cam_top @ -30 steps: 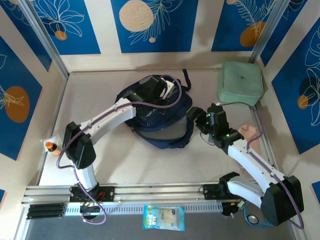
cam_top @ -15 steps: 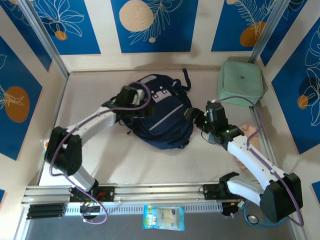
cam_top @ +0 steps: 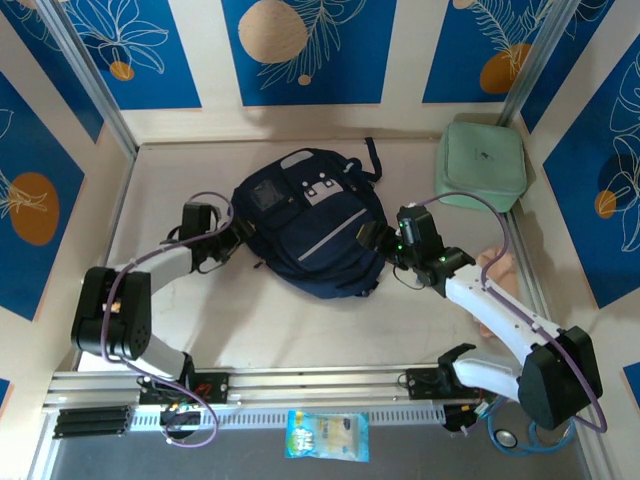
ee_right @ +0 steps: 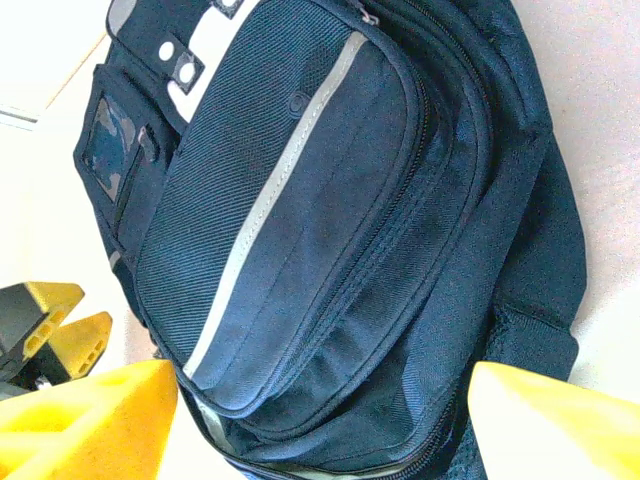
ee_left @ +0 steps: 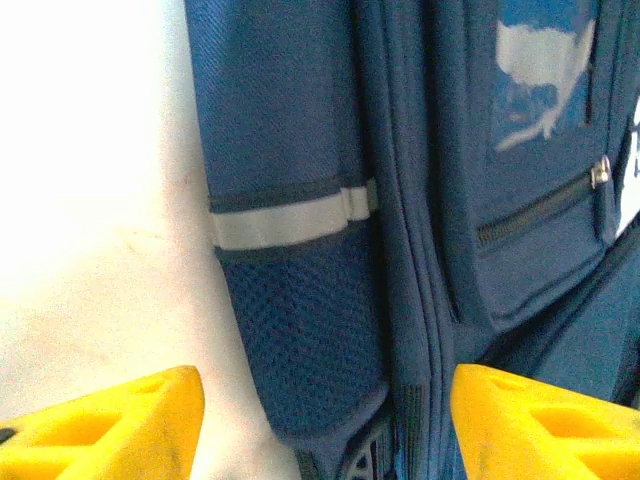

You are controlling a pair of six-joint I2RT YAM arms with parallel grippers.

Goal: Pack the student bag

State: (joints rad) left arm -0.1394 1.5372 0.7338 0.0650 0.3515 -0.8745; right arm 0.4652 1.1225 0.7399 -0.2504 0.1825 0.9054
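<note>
- Left claw [cam_top: 233,243]: spread wide, gripping nothing; one yellow finger [ee_left: 100,425] over bare counter [cam_top: 300,320], the other over the fabric edge; possibly brushing the cloth, too close to judge from the wrist view.
- Straight ahead of that claw: the side of the student bag [cam_top: 310,225], with a grey-white band [ee_left: 290,215] across it and dark mesh just below the band.
- Toward that claw's right finger: a zipped pocket [ee_left: 540,215] with a small metal pull.
- Right claw [cam_top: 375,240]: likewise open wide and empty, held just short of the bag's opposite side.
- Ahead of the right claw: the bag's front pocket, with a pale stripe [ee_right: 270,200] running down it and zip lines curving round its edge.
- Between the two claws: the whole bag, flat on the counter, front face up.
- Past the bag from the right claw: the left claw's yellow tips, low by the far side.
- Behind the right claw and out to its right: a pale green zip case [cam_top: 480,165], well apart from the bag.
- Far back behind both claws, past the near rail: a small snack packet [cam_top: 327,435].
</note>
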